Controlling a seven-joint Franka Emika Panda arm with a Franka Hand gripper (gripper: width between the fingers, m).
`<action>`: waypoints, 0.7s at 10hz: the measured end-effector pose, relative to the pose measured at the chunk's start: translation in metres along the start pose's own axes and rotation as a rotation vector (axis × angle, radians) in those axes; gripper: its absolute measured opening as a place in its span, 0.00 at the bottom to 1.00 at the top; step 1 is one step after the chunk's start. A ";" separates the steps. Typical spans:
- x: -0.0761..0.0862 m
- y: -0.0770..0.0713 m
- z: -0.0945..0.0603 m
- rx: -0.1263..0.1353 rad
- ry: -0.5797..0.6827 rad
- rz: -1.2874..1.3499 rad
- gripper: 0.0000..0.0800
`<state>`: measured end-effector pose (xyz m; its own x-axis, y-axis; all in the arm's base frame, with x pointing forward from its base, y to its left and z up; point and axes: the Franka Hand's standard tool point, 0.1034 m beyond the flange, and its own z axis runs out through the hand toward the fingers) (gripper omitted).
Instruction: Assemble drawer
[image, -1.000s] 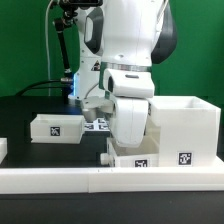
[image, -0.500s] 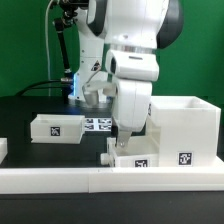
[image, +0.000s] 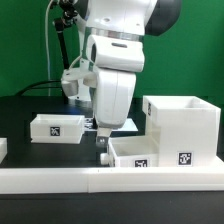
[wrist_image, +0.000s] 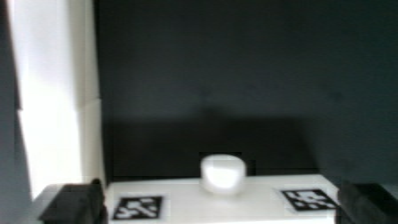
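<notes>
In the exterior view the casing (image: 182, 125) is seen at right, one tray (image: 135, 152) just beside it at lower centre, the other tray (image: 57, 128) apart at left; nothing is judged inserted yet. In the wrist view the jaws are spread wide and empty, the marker board (wrist_image: 217, 205) seen between them.

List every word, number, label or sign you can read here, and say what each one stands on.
No words, brand names or numbers can be read in either view.
Tray on the exterior view's left: black-and-white square tag, pattern only.
Front tray: same kind of tag.
Casing: same kind of tag.
Marker board: blurred tags, no text.
</notes>
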<state>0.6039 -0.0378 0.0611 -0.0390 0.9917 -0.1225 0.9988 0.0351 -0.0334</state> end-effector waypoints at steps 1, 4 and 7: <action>-0.004 -0.002 0.001 0.000 0.001 -0.002 0.81; -0.017 -0.005 0.005 0.005 0.063 -0.020 0.81; -0.026 -0.008 0.011 0.022 0.190 -0.037 0.81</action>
<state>0.5964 -0.0651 0.0531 -0.0673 0.9954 0.0687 0.9959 0.0712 -0.0565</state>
